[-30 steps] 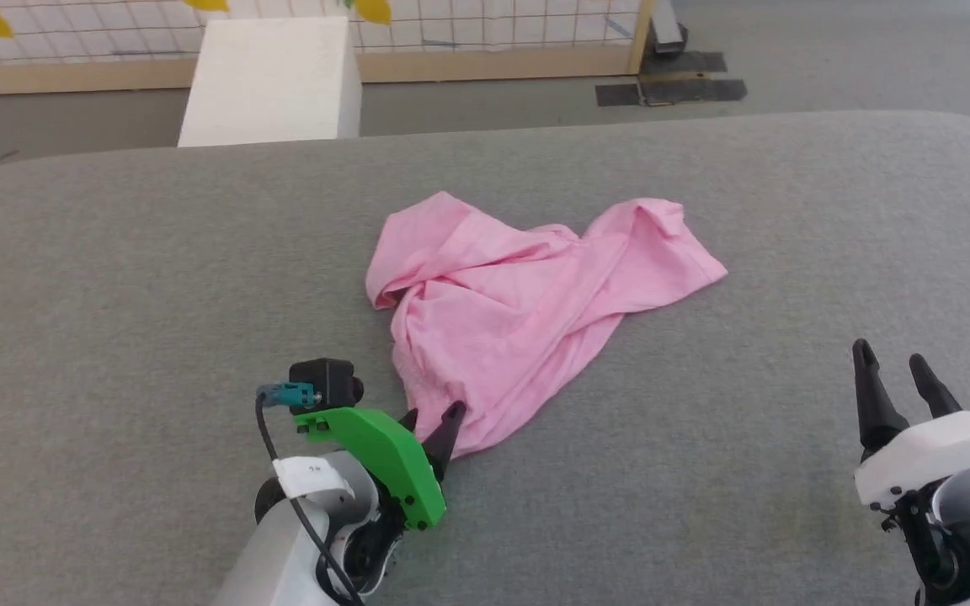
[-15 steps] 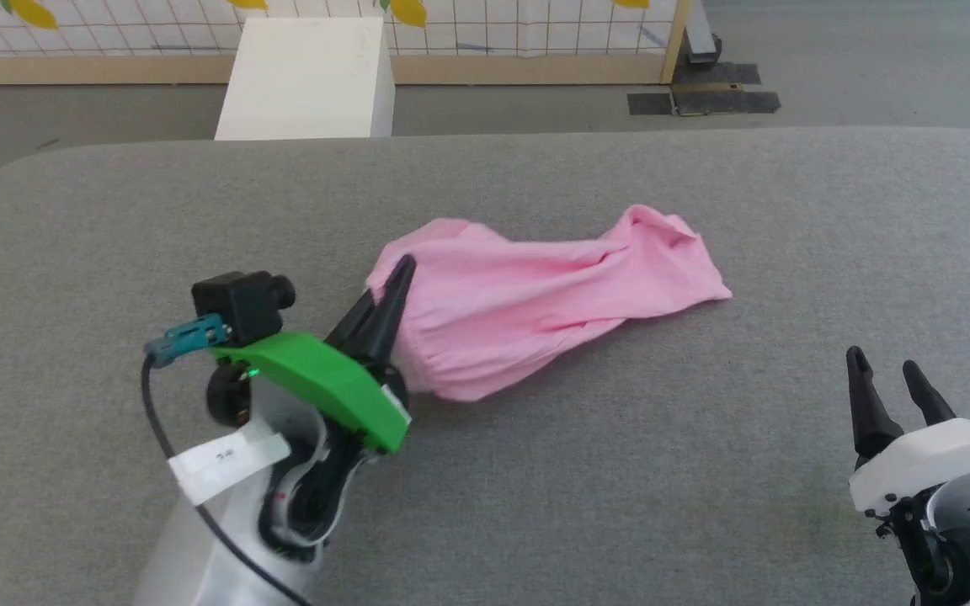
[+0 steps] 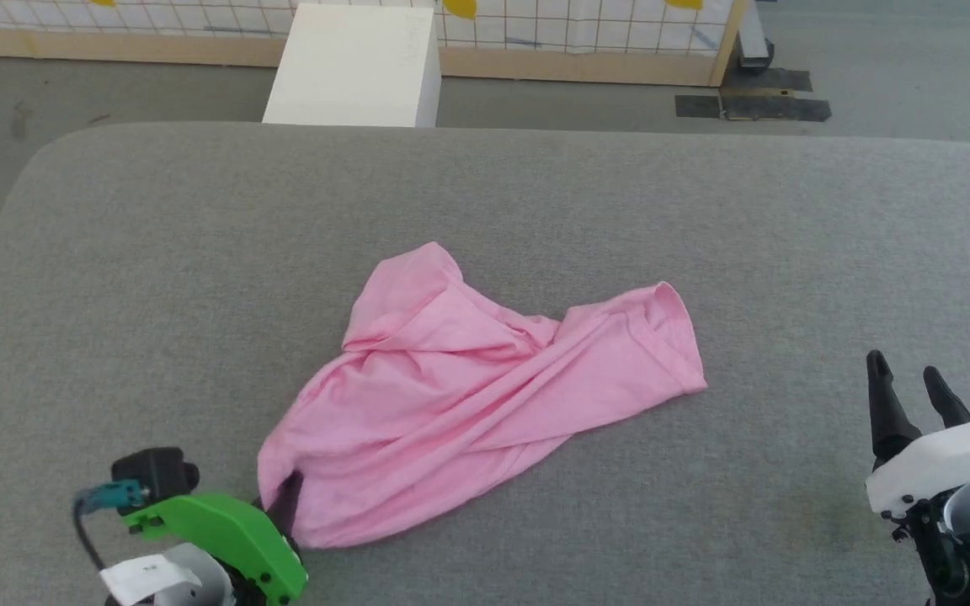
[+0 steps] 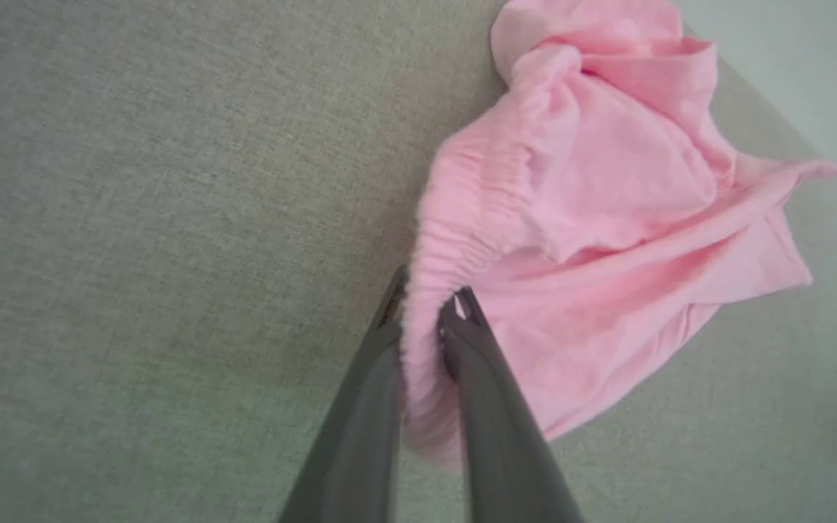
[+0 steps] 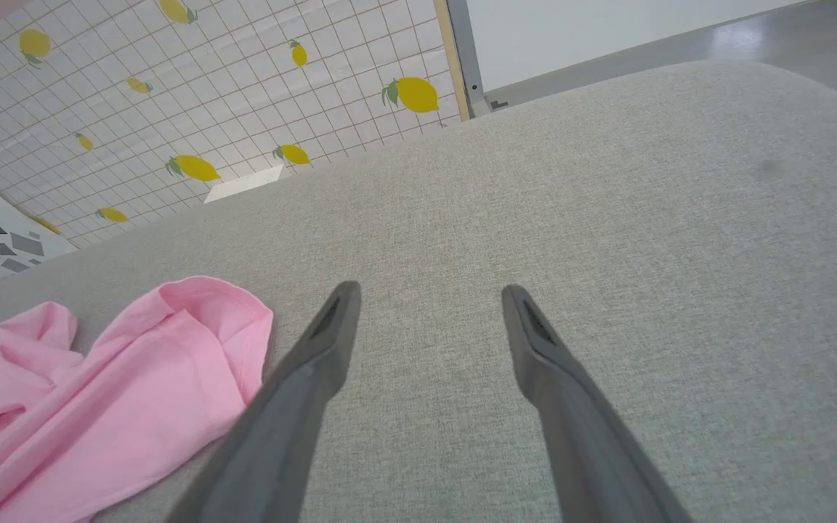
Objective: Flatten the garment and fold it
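The garment [image 3: 468, 396] is a crumpled light-pink cloth lying on the grey table [image 3: 535, 210], stretched from lower left to right. My left gripper [image 3: 283, 505] sits at its near-left corner, at the bottom left of the head view. In the left wrist view that gripper [image 4: 429, 305] is shut on the garment's [image 4: 607, 203] gathered hem, which runs between the two fingers. My right gripper [image 3: 914, 396] stands open at the lower right, apart from the cloth. In the right wrist view its fingers [image 5: 429, 298] spread over bare table, with the garment [image 5: 113, 385] to their left.
A white box [image 3: 354, 67] stands on the floor beyond the table's far edge. Behind it runs a tiled wall with lemon prints [image 5: 244, 87] and a wooden base rail [image 3: 578, 63]. Dark tape patches [image 3: 754, 105] lie on the floor at the far right.
My left gripper closed on the garment's hem, then pulled it toward the near-left; the cloth now lies spread lower and leftward. The head camera has also shifted. The right gripper stayed open.
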Robot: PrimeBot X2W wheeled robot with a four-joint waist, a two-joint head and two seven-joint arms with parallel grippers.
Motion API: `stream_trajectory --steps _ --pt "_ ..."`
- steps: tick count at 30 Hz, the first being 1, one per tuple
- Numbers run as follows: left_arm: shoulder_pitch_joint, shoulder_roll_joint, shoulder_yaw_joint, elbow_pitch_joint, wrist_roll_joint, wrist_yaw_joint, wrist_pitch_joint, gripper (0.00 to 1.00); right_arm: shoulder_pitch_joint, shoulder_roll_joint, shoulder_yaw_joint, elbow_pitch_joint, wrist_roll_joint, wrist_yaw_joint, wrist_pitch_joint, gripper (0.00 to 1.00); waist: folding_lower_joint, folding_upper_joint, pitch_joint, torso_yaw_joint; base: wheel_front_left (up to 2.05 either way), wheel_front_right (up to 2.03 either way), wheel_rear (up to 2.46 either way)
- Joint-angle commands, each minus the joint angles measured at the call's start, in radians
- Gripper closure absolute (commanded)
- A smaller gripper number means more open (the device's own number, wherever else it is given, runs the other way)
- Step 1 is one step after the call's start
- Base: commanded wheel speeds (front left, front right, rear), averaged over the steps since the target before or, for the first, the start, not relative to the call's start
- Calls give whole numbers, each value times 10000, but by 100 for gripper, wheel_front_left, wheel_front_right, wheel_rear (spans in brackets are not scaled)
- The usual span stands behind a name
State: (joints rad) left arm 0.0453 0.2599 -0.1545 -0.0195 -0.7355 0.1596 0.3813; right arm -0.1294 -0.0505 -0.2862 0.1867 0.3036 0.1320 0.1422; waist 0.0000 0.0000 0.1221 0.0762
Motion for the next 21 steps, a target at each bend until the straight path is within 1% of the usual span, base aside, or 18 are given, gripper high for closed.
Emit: stream_trajectory --steps 1,4,5,7,10,12,14,16,21 --pt "-127 -270 216 -194 -326 -52 -299 0 90 3 84 -67 -109 -13 60 0 0 0 7 117 0 0 0" --pt "-424 -528 769 -678 -380 -81 -1337 0 9 3 412 -148 -298 -13 349 0 0 0 6 240 0 0 0" --pt "-544 -632 1029 -842 -342 -82 -1869 0 -53 3 617 -171 -456 -13 552 0 0 0 24 269 0 0 0" --pt "-743 -559 1303 -973 117 -207 -2902 0 -259 3 1175 -157 -791 -13 1157 0 0 0 96 321 0 0 0" --pt "-794 -494 1317 -855 846 -485 -4235 0 -727 3 1948 194 -1485 -13 2463 0 0 0 203 360 0 0 0" --pt "-759 -503 1116 -650 1308 -578 -4816 0 -1097 3 2322 500 -1907 -13 3234 0 0 0 280 430 0 0 0" --pt "-734 -533 839 -374 1666 -642 -5136 0 -1494 3 2662 804 -2457 -13 3750 0 0 0 383 521 0 0 0" --pt "-737 -656 604 -141 1828 -683 -5326 0 -1871 3 2911 1161 -2755 -13 3978 0 0 0 463 638 0 0 0" --pt "-853 -829 310 345 1921 -776 -5508 0 -2468 3 3418 2200 -2964 -13 4080 0 0 0 657 908 0 0 0"
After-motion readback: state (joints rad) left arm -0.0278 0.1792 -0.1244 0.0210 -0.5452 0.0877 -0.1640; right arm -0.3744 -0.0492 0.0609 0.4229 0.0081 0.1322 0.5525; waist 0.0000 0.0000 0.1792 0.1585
